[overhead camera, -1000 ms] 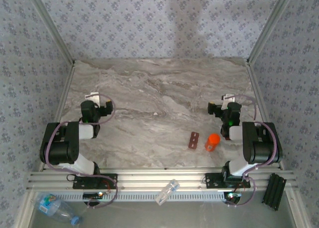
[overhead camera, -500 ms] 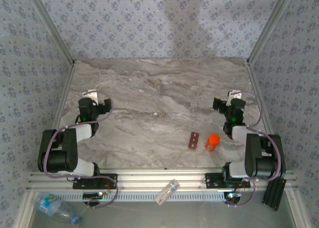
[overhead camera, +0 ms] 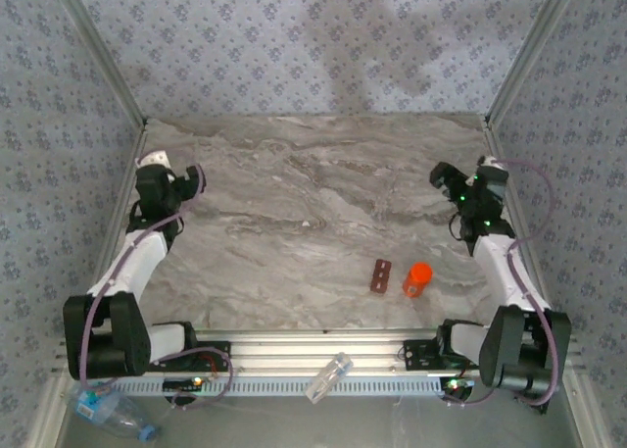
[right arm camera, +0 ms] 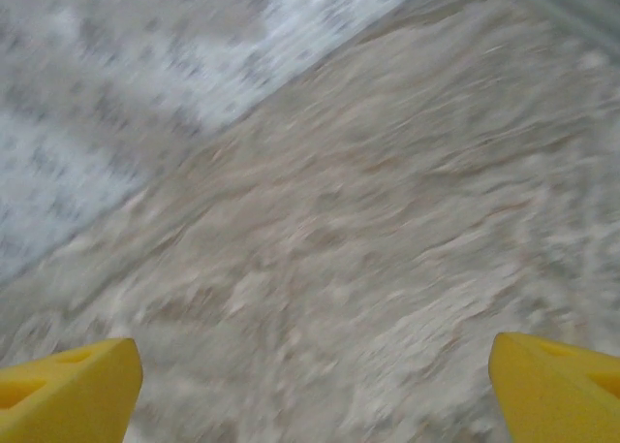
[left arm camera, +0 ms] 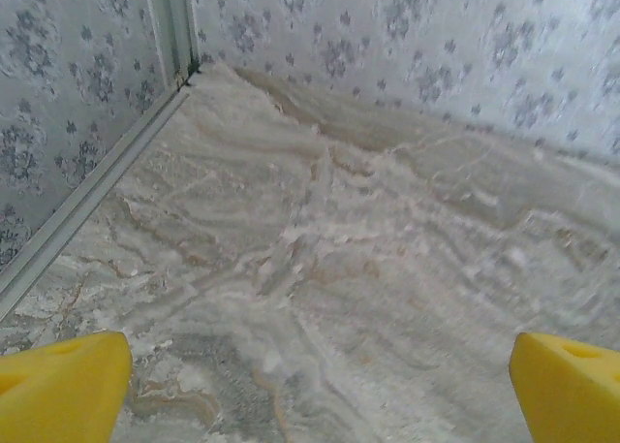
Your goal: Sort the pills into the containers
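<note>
The container, a small orange-red pill bottle [overhead camera: 417,278], stands on the marble table [overhead camera: 313,183] near its front right. A small brown flat strip [overhead camera: 380,275] lies just left of it; no pills can be made out on it or anywhere else. My left gripper [overhead camera: 174,185] hangs open over the far left of the table, its yellow fingertips [left arm camera: 63,385] wide apart over bare marble. My right gripper [overhead camera: 462,188] is open at the far right, well behind the bottle. Its fingertips [right arm camera: 557,385] also frame bare marble, and the right wrist view is blurred.
Patterned walls and aluminium posts [overhead camera: 103,61] close in the table at the back and sides. A metal rail [overhead camera: 294,350] runs along the front edge with a small clear item [overhead camera: 330,377] on it. A clear water bottle with a blue label [overhead camera: 108,409] lies below the rail, front left.
Both arms have stretched out from folded poses. The left gripper moved back and to the left, the right gripper back and to the right. Bottle and strip stayed put.
</note>
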Available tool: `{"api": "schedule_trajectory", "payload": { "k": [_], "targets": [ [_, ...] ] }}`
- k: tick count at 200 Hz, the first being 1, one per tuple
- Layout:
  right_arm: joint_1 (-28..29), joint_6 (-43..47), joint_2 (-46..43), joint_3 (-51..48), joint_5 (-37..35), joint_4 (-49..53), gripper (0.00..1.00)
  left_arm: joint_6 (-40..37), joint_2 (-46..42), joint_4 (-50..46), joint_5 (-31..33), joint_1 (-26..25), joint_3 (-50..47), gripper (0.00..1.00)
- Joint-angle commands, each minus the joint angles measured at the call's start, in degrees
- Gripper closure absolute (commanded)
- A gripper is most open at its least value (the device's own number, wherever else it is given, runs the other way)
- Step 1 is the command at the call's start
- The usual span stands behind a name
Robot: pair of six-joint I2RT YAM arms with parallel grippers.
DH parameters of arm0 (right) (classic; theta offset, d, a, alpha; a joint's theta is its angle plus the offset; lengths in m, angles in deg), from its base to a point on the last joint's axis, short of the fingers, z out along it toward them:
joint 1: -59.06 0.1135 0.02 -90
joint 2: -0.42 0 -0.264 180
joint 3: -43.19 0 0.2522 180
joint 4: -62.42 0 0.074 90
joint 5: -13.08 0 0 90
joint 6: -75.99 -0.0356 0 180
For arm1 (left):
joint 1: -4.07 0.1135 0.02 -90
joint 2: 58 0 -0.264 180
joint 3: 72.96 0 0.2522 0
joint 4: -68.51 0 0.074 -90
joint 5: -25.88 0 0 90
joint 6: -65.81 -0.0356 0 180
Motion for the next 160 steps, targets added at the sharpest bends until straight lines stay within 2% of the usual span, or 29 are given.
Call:
{"api": "schedule_trajectory", "payload": {
  "k": [1, 46, 88, 106, 127, 160],
  "targets": [
    [9.6, 0.7, -2.7, 5.9, -0.3, 14.0, 0.08, 7.3, -2.4, -13.0, -1.7, -1.2, 4.5, 0.00],
    [33.2, -1.7, 0.7, 13.9, -13.9, 27.5, 0.12, 7.0, -4.5, -21.0, -1.4, -11.6, 7.8, 0.01],
    [50.7, -10.2, 8.9, 18.8, -27.7, 38.3, 0.14, 9.1, -4.4, -20.6, 1.7, -21.2, 6.0, 0.00],
    [54.7, -16.1, 11.7, 18.5, -32.5, 41.8, 0.13, 9.8, -3.8, -19.4, 2.3, -23.1, 5.0, 0.01],
    [56.7, -23.7, 13.1, 16.4, -36.2, 45.2, 0.11, 10.2, -2.7, -19.6, 2.1, -24.0, 4.9, 0.01],
    [59.2, -32.7, 12.9, 12.6, -37.7, 47.7, 0.08, 10.0, -1.9, -19.2, 1.7, -24.6, 4.3, 0.01]
  ]
}}
